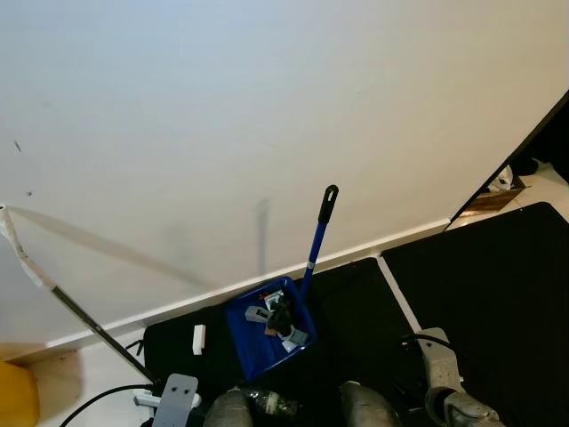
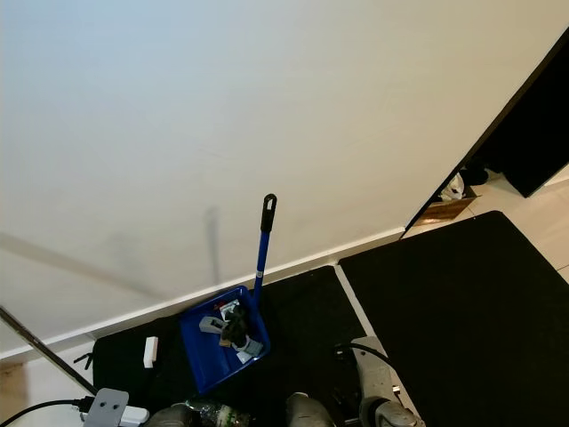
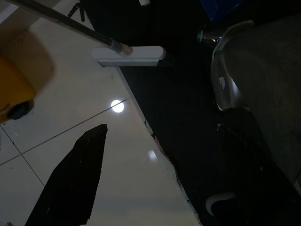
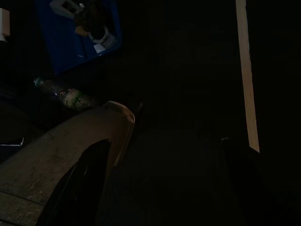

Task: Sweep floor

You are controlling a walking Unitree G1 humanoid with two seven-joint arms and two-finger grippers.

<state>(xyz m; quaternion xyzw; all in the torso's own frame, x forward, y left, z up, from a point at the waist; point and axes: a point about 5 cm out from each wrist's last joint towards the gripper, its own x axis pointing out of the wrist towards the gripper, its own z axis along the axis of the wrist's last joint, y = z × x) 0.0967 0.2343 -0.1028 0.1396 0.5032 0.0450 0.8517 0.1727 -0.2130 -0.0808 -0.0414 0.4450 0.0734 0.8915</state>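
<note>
On the black mat (image 1: 356,302) by the wall, you see the blue dustpan (image 1: 258,334) full of scraps, its handle (image 1: 315,240) sticking up. Both your left gripper (image 3: 155,183) and right gripper (image 4: 164,183) hang spread wide, holding nothing.

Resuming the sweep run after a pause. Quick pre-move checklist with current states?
1. Dustpan upright on the black mat, blue handle standing up near the wall: ok.
2. Dustpan already holds debris: ok, but whether there is room for more: cannot tell.
3. Plastic bottle lies on the mat by the robot's feet, not in the dustpan: not ok.
4. Small white object on the mat beside the dustpan, uncollected: not ok.
5. Long pole ends in a white head on the tile: ok; neither gripper holds it.
6. Left gripper and right gripper open, holding nothing: ok.
</note>
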